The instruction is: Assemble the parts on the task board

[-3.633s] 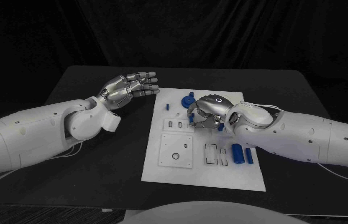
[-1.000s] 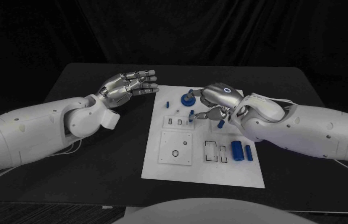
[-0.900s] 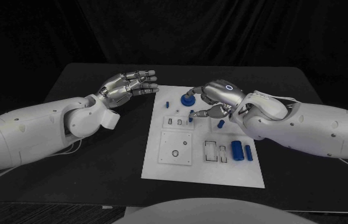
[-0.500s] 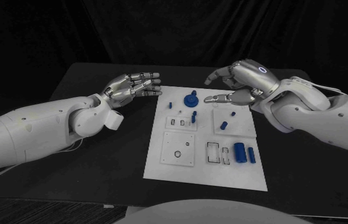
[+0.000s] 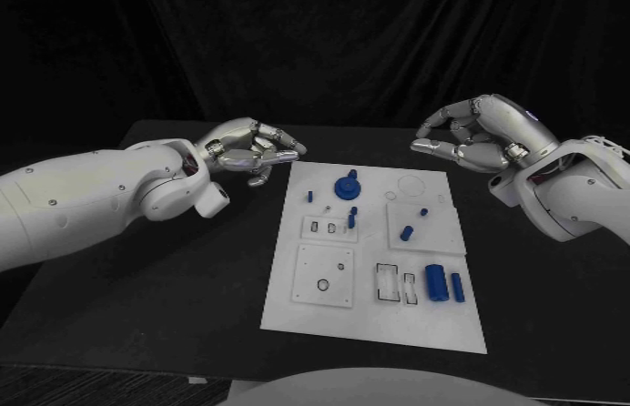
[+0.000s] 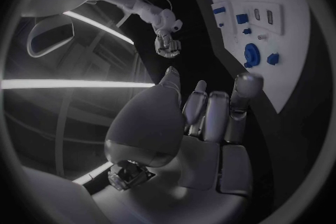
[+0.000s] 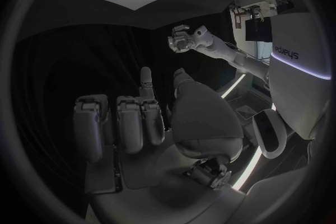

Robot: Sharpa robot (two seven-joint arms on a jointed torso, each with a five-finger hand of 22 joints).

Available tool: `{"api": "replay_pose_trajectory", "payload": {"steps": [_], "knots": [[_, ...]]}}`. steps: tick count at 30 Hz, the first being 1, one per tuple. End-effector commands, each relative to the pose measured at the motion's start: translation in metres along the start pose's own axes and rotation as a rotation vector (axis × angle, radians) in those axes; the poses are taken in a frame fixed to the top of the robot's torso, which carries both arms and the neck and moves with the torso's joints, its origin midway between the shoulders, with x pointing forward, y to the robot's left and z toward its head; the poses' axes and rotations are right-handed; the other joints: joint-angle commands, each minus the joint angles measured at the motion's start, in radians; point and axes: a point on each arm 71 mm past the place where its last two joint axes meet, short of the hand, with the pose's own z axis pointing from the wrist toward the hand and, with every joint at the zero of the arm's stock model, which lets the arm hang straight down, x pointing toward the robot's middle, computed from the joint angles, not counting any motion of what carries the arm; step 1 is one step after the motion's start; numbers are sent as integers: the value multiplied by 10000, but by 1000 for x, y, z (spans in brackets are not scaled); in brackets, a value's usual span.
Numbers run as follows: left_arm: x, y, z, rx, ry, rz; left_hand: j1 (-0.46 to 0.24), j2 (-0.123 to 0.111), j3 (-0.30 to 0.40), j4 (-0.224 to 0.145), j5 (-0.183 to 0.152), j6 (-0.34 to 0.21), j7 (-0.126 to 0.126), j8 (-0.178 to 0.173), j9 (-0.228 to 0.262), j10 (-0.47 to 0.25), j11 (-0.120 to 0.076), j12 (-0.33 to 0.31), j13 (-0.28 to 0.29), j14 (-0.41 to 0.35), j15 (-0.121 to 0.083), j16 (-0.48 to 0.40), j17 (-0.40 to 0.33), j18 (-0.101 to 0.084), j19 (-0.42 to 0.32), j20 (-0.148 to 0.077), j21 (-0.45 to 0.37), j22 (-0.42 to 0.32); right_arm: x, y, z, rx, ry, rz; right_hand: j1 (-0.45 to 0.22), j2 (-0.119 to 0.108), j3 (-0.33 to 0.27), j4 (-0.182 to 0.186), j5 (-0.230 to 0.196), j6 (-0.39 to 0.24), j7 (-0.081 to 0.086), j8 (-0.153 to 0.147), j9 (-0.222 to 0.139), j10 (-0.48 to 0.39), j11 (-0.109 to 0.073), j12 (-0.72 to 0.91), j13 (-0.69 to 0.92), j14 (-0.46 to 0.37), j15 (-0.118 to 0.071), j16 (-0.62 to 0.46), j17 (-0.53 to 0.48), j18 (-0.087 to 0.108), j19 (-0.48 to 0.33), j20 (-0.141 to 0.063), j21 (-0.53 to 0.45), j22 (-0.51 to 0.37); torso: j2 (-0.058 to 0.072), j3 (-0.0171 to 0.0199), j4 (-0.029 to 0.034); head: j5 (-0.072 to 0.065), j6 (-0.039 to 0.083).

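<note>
Hovering off the far left corner of the task board, the left hand holds nothing; its fingers are curled in toward the palm, their tips just short of the board's edge and above the black table. The right hand hangs off the far right corner, also with nothing in it, fingers bent loosely and a little apart, well clear of the board.

Between the two hands' fingertips lies the white board's far end. Nearest the left fingers stands a round blue knob-like part with a small blue peg just beside it. Farther toward the robot, a slim blue pin stands at the small slotted panel, and two more small blue pieces sit on the square panel on the right hand's side. Two blue cylinders lie side by side at the board's near right, well away from both hands.

From the left wrist, the fingers lie close together with the board beyond their tips.
</note>
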Motion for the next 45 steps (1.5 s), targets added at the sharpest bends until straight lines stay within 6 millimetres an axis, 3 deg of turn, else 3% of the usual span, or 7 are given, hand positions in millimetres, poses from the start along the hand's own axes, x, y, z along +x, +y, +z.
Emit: {"api": "replay_pose_trajectory", "payload": {"steps": [1,3,8,13,24,37,45], "knots": [[-2,-13,15,-1364,1015,3515,-521,94,-381,66,33,610,-62,194,37,2130,-163,206,3248,1611,-166,109,3170,-482,1939,-5,1801,3249,2,-8,3,653,336,665,23,131,-15,-1,15,-29,9,63,16,1042,77,26,2628,1038,85,25,2635,-160,1062,63,28,2632,-59,89,-92,-32,-30],[-4,-21,23,-1874,1464,4175,-960,179,-615,116,61,1309,-256,380,141,2130,-238,206,3248,1611,-272,109,3170,-740,3038,-14,2318,4590,5,-10,5,783,536,726,56,171,-25,-13,34,-84,18,69,20,1042,82,26,2628,1038,91,25,2635,-160,1062,72,28,2632,-73,144,-121,-57,-45],[3,-35,42,-3709,2938,5231,-1534,344,-899,145,831,2194,-442,321,253,2130,-448,206,3248,1611,-427,109,3170,-932,3783,-129,2573,5421,14,-14,10,1075,1083,871,410,160,-67,-85,69,-154,28,175,64,1042,102,26,2628,1038,113,25,2635,-160,1062,101,28,2632,-125,241,-238,46,-79],[19,-41,62,-5085,4244,5889,-1530,430,-866,134,1116,2430,-516,228,287,2130,-520,206,3248,1611,-507,109,3170,-946,3837,-192,2588,5476,20,-17,12,1313,1390,934,459,167,-79,-80,98,-158,32,200,74,1042,111,26,2628,1038,119,25,2635,-160,1062,107,28,2632,-157,303,-296,134,-66],[45,-49,111,-7365,5296,6837,-1706,611,-584,65,1680,3403,-854,-87,416,2130,-869,206,3248,1611,-866,109,3170,-964,3901,-550,2604,5542,29,-20,17,1539,1780,1006,391,245,-157,-12,208,-204,56,242,87,1042,137,26,2628,1038,141,25,2635,-160,1062,124,28,2632,-186,449,-584,405,-71],[60,-48,136,-8023,5105,6541,-1919,525,-468,87,1762,3808,-978,-281,532,2130,-1026,206,3248,1611,-1036,109,3170,-964,3901,-723,2604,5542,32,-21,18,1750,1996,1041,340,279,-215,-3,257,-275,73,244,85,1042,151,26,2628,1038,153,25,2635,-160,1062,137,28,2632,-158,433,-643,254,-293],[68,-42,141,-8536,5127,6645,-2285,439,-510,81,894,4081,-1041,-492,661,2130,-1104,206,3248,1611,-1129,109,3170,-964,3901,-822,2604,5542,36,-20,20,1800,2177,1084,330,332,-239,-12,319,-309,80,257,86,1042,158,26,2628,1038,161,25,2635,-160,1062,147,28,2632,-172,428,-653,258,-412]]}}
